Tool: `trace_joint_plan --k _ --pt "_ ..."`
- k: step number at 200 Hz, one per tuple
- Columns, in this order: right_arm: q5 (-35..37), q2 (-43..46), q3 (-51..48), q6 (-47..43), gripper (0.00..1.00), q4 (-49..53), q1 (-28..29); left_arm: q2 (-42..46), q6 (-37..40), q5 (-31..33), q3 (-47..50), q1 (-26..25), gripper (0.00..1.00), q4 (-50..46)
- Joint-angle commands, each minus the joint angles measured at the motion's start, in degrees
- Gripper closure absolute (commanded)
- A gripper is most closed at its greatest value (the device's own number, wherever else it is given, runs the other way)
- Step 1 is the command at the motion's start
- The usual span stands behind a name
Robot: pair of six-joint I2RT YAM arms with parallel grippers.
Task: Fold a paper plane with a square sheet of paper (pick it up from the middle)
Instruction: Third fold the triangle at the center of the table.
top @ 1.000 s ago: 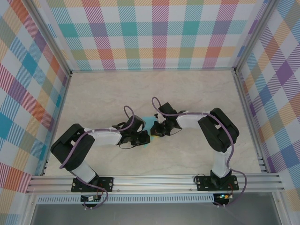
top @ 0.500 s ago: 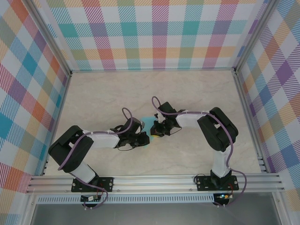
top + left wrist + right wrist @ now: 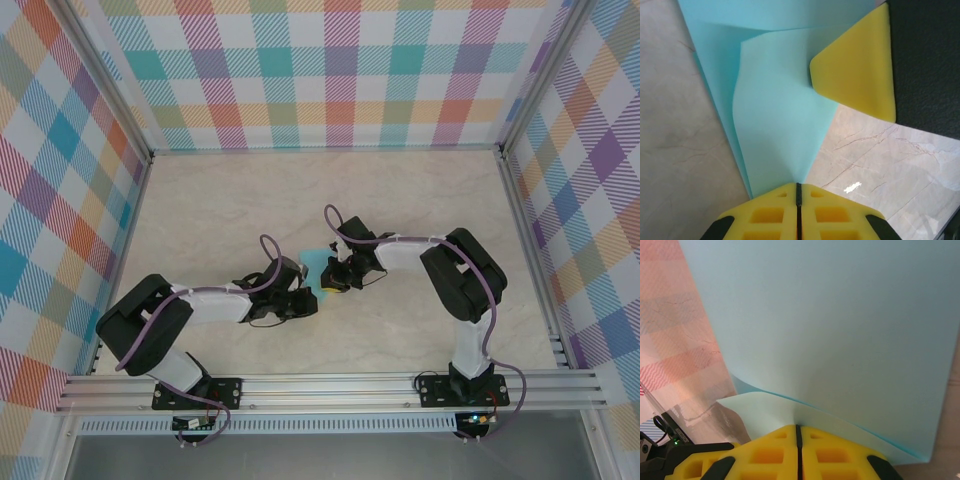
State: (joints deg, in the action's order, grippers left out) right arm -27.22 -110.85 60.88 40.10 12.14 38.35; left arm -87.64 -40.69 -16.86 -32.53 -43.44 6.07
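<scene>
Black, with a purple cable looped along it, the left arm (image 3: 190,305) reaches in low from the left of the pale marbled table (image 3: 220,200). The left gripper (image 3: 797,186) has its yellow fingers (image 3: 767,215) pressed together with no gap, clamped on the narrow pointed end of the turquoise sheet of paper (image 3: 775,120). From that pinch the sheet fans outward. It is already folded, with one layer lying over another and a soft crease running up its left side.

From above, the paper (image 3: 316,262) sits at the middle of the table, between the two wrists, and only a small patch of it shows.

Just to its right, the right gripper (image 3: 797,427) is also shut tight on the sheet. Its yellow fingers (image 3: 830,455) meet along a thin line and grip the paper's near edge. One yellow fingertip (image 3: 860,70) lies against the sheet's right edge in the left wrist view. The right arm (image 3: 455,280) bends in from the right.
</scene>
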Motion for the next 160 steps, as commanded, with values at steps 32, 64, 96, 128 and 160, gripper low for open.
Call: trace_joint_plan --k 32,64,96,128,160 --pt "9.4 -6.4 -2.6 0.9 0.92 5.3 0.4 1.7 0.5 -2.7 1.7 -1.9 0.92 -11.5" --pt "9.4 -6.4 -2.4 0.8 0.92 5.5 0.4 2.5 0.9 -2.6 1.0 -2.0 0.92 -13.3" --pt "9.4 -6.3 -2.5 0.9 0.92 5.6 0.4 4.1 2.2 -2.6 0.5 -2.0 0.92 -15.0" --pt "8.6 -5.1 -2.4 0.9 0.91 5.1 0.4 6.4 4.2 1.3 -2.3 -2.0 0.91 -20.4" --pt "6.6 -0.5 -1.0 -0.5 0.90 4.8 0.4 11.6 3.8 9.9 -5.7 -0.6 0.88 -25.6"
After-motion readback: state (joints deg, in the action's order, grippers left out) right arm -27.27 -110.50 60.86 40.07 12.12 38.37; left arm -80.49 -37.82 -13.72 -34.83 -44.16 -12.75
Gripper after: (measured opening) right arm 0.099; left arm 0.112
